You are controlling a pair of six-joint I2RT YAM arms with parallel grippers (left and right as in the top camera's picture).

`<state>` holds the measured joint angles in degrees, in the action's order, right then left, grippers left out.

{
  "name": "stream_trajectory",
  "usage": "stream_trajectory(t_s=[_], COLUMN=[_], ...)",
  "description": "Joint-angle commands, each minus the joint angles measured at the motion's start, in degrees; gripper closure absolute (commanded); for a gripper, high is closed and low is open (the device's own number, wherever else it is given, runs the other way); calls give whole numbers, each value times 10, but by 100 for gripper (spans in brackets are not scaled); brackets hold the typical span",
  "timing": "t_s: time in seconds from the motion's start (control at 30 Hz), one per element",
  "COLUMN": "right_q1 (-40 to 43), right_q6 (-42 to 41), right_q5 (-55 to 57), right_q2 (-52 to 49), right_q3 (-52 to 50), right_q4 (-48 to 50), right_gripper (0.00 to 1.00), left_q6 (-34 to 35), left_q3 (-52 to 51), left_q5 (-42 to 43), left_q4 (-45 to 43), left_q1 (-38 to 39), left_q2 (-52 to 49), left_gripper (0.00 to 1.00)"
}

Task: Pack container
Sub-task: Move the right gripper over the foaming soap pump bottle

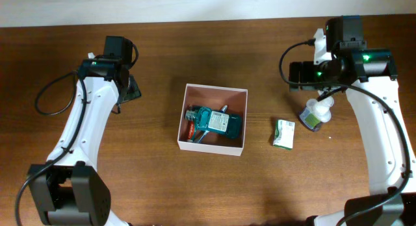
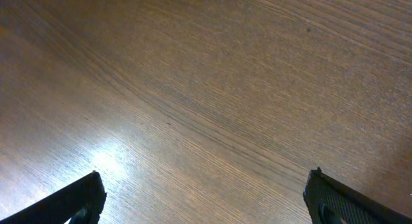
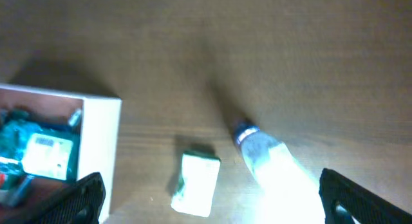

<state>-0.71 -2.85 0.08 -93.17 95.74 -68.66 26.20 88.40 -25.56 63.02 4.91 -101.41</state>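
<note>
- The container [image 1: 211, 147] is sitting at the middle of the table [image 1: 156, 180], between the two arms, open side up.
- A teal pack [image 1: 218, 121] is lying flat inside it, taking up the middle of the floor; something small and red [image 1: 188, 129] is showing at the pack's left end, too small to identify.
- A small green-and-white packet [image 1: 283, 133] is lying on the table just to the right of the container, not touching it.
- A clear bottle [image 1: 316, 114] is standing upright near that packet, farther right, with its top pointing up toward the right wrist camera.
- The right claw [image 3: 211, 179] is hanging over the bottle with its fingers spread wide; the bottle is standing well below them, and neither finger is touching it.
- The left claw [image 2: 205, 179] is hovering over bare wood well to the left of the container, fingers also spread wide and holding nothing.
</note>
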Motion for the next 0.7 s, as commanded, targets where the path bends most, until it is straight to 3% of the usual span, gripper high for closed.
stream_trajectory(t_s=[0.0, 0.67], right_q1=[4, 44], right_q6=[-31, -72], right_q5=[58, 128], right_q2=[9, -3], right_q3=[9, -30], right_q4=[-10, -31], right_gripper=[1, 1], left_q6=[-1, -1], left_q3=[3, 3], left_q5=[-8, -8], left_q4=[1, 1], left_q1=[-1, -1], left_q2=[9, 9], left_gripper=[1, 1])
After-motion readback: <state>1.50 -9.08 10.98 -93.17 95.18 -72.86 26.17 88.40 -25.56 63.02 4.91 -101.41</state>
